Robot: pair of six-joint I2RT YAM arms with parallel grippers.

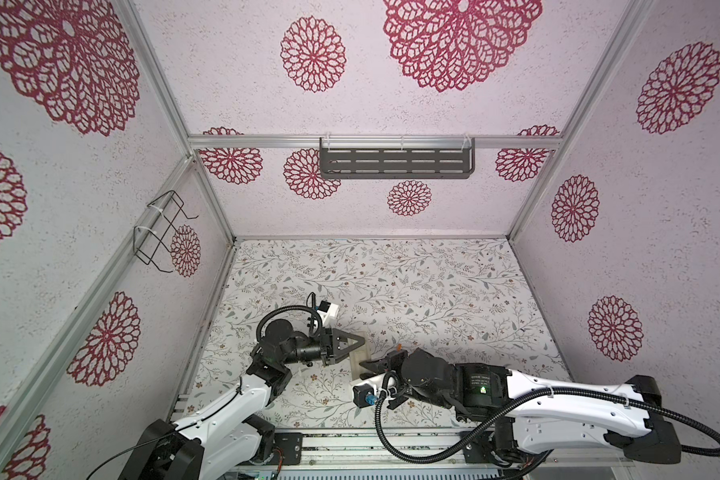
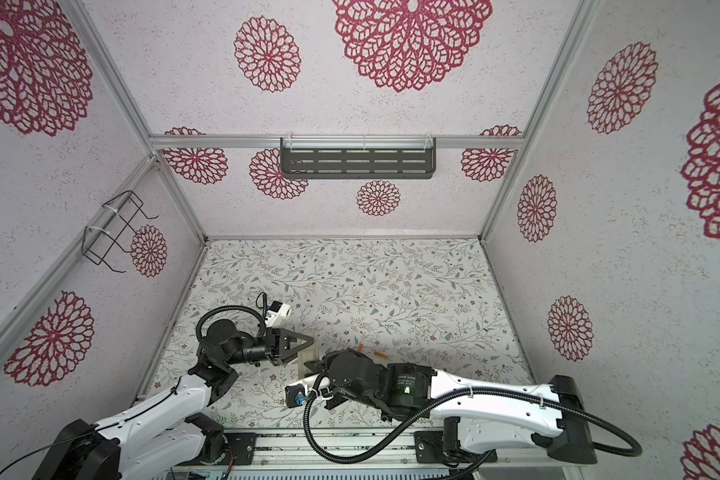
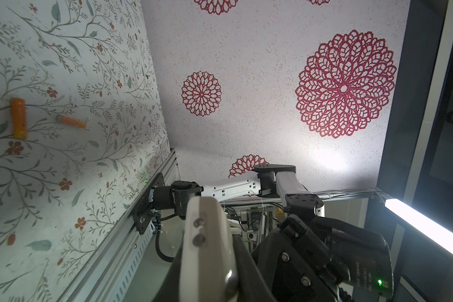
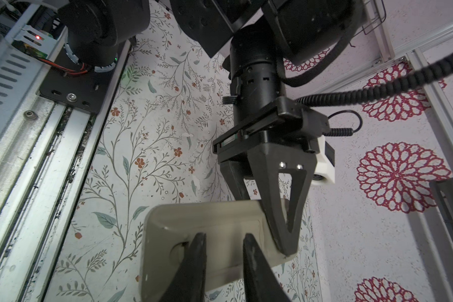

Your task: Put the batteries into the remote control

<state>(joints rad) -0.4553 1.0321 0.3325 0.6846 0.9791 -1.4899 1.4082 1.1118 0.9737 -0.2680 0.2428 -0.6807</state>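
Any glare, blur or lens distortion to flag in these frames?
Left wrist view: light strip blown out, hot patch on the wall, remote control soft from closeness. Right wrist view: right gripper blurred near the lens, left gripper sharp. Both top views: even light, frame rails splayed by the wide-angle lens.

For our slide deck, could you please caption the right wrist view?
Left gripper clamps the remote control by one edge above the floral table; open right gripper faces its beige back.
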